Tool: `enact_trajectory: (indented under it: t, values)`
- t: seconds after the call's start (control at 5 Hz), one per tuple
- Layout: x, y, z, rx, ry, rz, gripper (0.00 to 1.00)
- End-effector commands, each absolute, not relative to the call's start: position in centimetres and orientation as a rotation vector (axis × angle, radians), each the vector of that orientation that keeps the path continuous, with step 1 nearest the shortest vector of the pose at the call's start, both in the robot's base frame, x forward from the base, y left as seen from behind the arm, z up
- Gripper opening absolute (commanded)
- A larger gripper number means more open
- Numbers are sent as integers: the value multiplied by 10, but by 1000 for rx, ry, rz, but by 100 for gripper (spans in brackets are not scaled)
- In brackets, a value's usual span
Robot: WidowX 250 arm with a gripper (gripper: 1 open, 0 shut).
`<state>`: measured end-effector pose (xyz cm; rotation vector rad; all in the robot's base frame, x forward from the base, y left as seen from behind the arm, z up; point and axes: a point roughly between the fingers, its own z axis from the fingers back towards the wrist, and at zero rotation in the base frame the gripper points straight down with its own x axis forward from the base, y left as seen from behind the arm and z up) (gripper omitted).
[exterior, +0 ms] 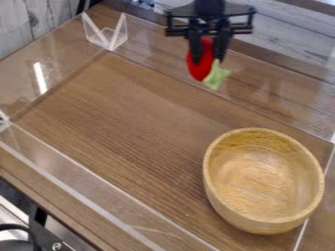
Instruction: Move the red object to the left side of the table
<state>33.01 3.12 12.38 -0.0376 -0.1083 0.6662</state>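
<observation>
The red object (199,68), a small glossy red toy fruit with a green leafy bit (216,78) at its lower right, hangs in the air above the far middle of the table (118,127). My black gripper (201,59) points straight down and is shut on the red object from above. Its fingers cover the fruit's upper part. The fruit hangs well above the wood surface, left of the bowl.
A large round light-wood bowl (263,178) sits at the front right. Low clear acrylic walls (78,186) edge the tabletop. A small clear acrylic stand (105,31) is at the far left corner.
</observation>
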Motion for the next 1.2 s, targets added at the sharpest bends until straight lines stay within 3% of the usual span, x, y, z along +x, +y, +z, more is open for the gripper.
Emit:
enact_trajectory:
  t: [0.0,0.4,1.0]
  values:
    - [315,53,157,-37,-191,736,0]
    - [292,83,170,-6,-200,821,0]
    - [281,125,143,56,-211,886,0]
